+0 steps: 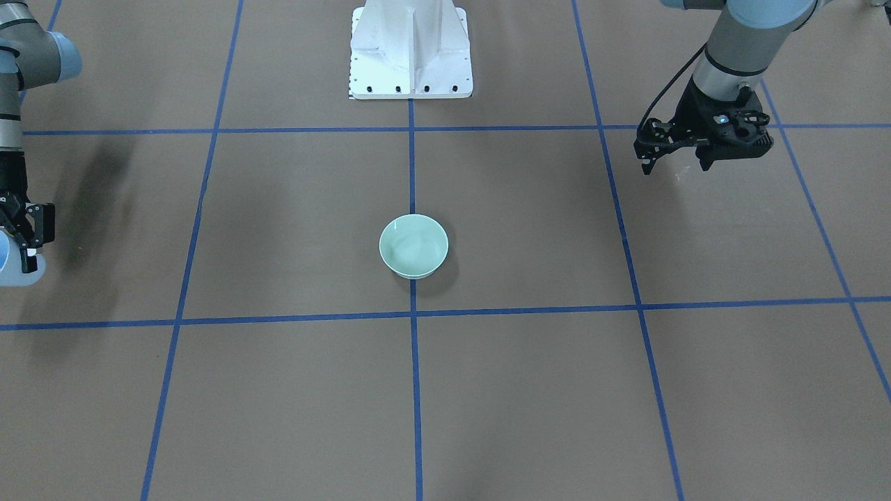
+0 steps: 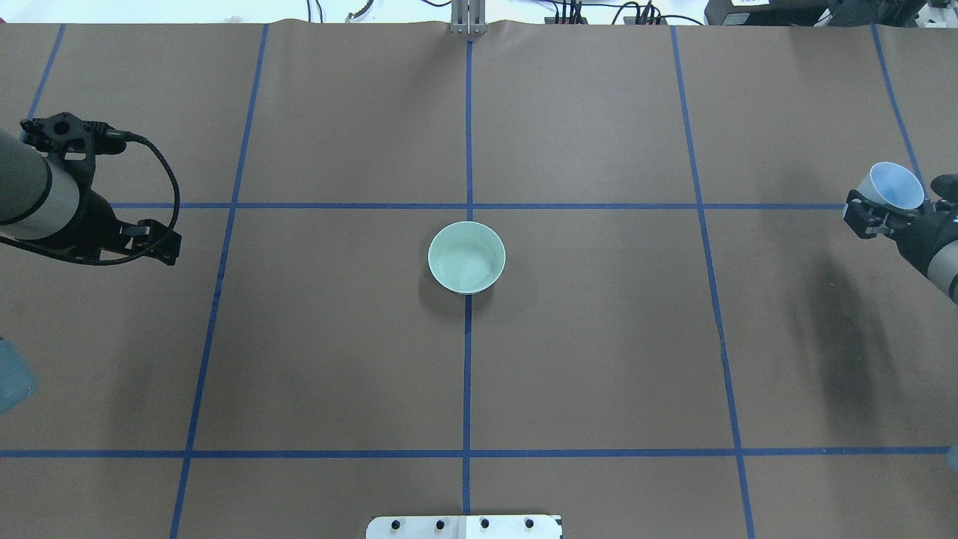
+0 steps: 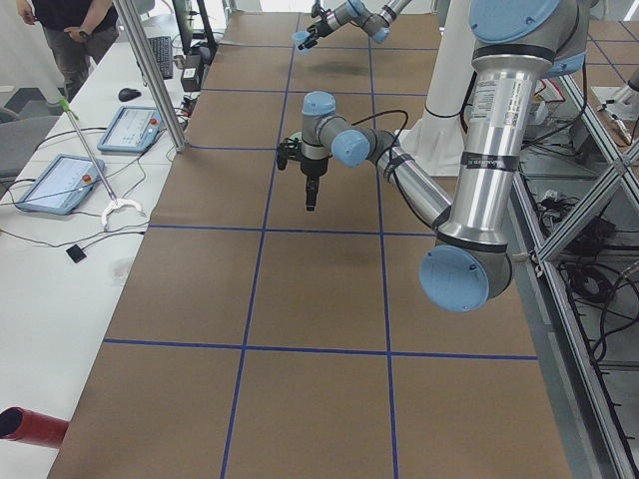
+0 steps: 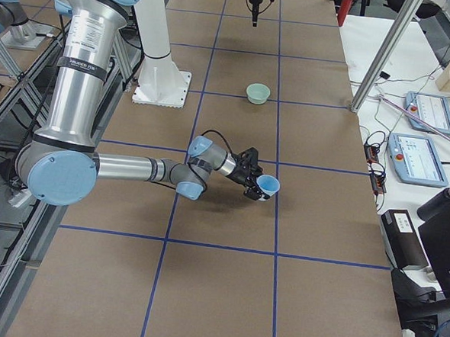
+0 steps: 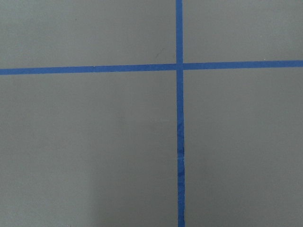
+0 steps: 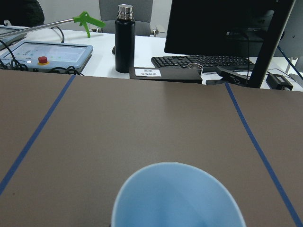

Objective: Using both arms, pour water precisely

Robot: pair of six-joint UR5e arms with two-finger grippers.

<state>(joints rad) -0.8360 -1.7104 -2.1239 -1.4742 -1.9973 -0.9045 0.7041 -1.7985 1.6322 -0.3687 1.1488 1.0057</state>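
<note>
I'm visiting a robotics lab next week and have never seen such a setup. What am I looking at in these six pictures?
This is a robot with a left arm and a right arm, both jointed metal tubes, by a white pedestal on a brown table marked with blue tape. Two pictures look down on the table, one from behind the robot and one facing it. Two look along it from either end, and two come from cameras on the wrists. A pale green bowl stands in the middle. The right hand holds a light-blue cup off to one side. The left hand hangs over the table with nothing in it. I cannot tell whether the cup or the bowl holds water.
</note>
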